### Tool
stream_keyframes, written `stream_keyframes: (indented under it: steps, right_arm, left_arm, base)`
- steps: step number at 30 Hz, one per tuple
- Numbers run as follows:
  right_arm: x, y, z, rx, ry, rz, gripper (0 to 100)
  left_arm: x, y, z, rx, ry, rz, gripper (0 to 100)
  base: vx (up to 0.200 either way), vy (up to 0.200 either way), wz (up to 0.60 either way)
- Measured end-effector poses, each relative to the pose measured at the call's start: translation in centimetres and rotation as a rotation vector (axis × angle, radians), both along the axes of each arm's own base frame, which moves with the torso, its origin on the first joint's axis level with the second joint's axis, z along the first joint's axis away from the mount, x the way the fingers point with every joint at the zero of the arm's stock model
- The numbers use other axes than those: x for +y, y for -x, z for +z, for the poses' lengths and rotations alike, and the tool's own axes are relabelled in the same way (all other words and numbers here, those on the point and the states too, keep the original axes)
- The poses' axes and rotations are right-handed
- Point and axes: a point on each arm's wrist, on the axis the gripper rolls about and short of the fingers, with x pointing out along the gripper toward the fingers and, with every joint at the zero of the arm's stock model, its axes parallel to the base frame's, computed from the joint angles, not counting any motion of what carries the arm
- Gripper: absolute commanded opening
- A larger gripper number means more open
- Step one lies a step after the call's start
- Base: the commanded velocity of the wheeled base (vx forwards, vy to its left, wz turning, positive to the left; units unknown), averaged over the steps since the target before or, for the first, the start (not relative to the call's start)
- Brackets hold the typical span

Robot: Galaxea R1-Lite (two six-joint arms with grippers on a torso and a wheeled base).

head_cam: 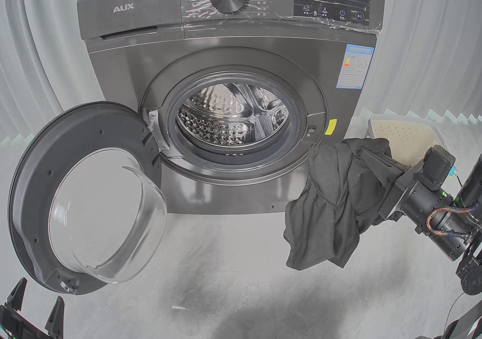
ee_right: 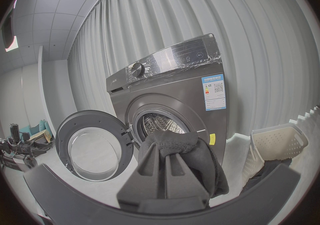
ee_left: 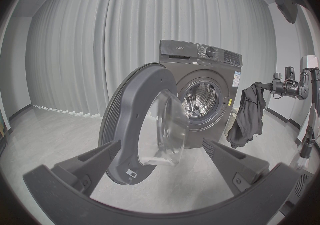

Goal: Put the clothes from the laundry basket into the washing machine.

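Washing machine point(head_cam: 125, 64) — front loader, door point(head_cam: 85, 194) swung wide to the robot's left.
Laundry basket point(head_cam: 406, 136) — on the floor just right of the machine.
Dark garment point(head_cam: 326, 199) — clamped in the right gripper point(ee_right: 165, 157), hanging below and right of the drum mouth. It likely needs raising so the hem clears the lip, then feeding deep before release.
Right arm — roughly level, pointing at the machine.
Left gripper point(head_cam: 39, 295) — spread, empty, low.
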Motion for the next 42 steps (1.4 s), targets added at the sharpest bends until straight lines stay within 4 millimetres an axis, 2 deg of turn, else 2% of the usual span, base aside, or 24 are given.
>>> stream_keyframes:
  steps: [9, 16, 26, 29, 35, 39, 42]
  right_arm:
    - [0.3, 0.1, 0.1, -0.002, 0.002, 0.013, 0]
    - [1.3, 0.2, 0.8, -0.02, -0.013, 0.051, 0]
    - [3.3, -1.1, 1.3, -0.032, -0.033, 0.049, 0]
    - [3.9, -1.4, 1.4, -0.03, -0.04, 0.041, 0]
    - [5.6, -2.5, 2.0, -0.035, -0.065, 0.037, 0]
    - [6.9, -3.6, 2.2, -0.042, -0.08, 0.042, 0]
    - [7.9, -4.4, 2.4, -0.048, -0.09, 0.049, 0]
  left_arm:
    - [0.0, 0.0, 0.0, -0.001, -0.012, 0.0, 100]
    - [0.0, 0.0, 0.0, -0.001, -0.034, -0.005, 100]
    - [-0.1, 0.0, 0.2, -0.013, -0.054, -0.044, 100]
    - [-0.2, 0.4, 1.5, -0.053, -0.041, -0.082, 100]
    - [-0.5, 0.9, 6.6, -0.121, -0.029, -0.229, 100]
    - [-0.7, -0.9, 8.7, -0.067, -0.029, -0.34, 100]
    - [-0.9, -3.3, 9.7, 0.002, -0.026, -0.412, 100]
  base:
    - [0.0, 0.0, 0.0]
    - [0.0, 0.0, 0.0]
    - [0.0, 0.0, 0.0]
    - [0.0, 0.0, 0.0]
    - [0.0, 0.0, 0.0]
    - [0.0, 0.0, 0.0]
    - [0.0, 0.0, 0.0]
